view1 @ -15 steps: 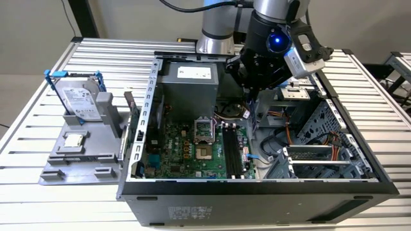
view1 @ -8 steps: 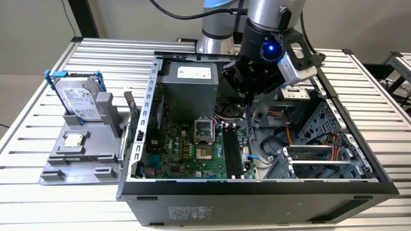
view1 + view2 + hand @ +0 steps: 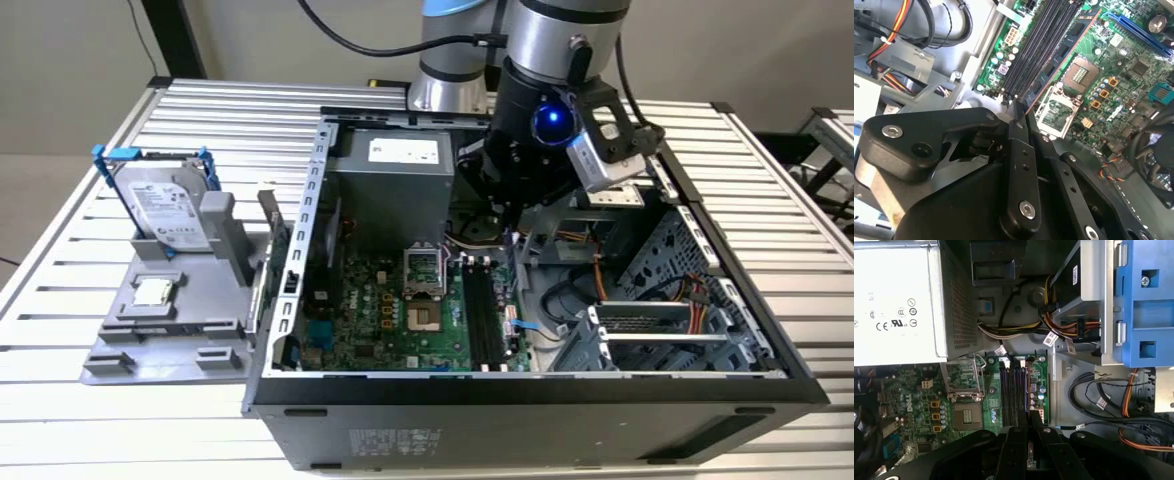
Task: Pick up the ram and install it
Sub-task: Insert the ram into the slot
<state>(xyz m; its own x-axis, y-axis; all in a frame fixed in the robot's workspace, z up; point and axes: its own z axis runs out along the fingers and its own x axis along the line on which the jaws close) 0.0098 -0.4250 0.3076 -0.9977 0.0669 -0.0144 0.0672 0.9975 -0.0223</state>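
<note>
The pincer (image 3: 1021, 107) is almost closed and grips one end of the ram (image 3: 1061, 57). The ram is a long, thin, bluish-green stick with dark chips. It is seen from its edge and sticks out past the fingertips. It hangs just over the black slots (image 3: 1039, 45) on the green board (image 3: 914, 410). Near the pincer sits a grey box (image 3: 894, 300) with a white label full of small marks. The case (image 3: 534, 400) stands on the surface (image 3: 80, 420).
</note>
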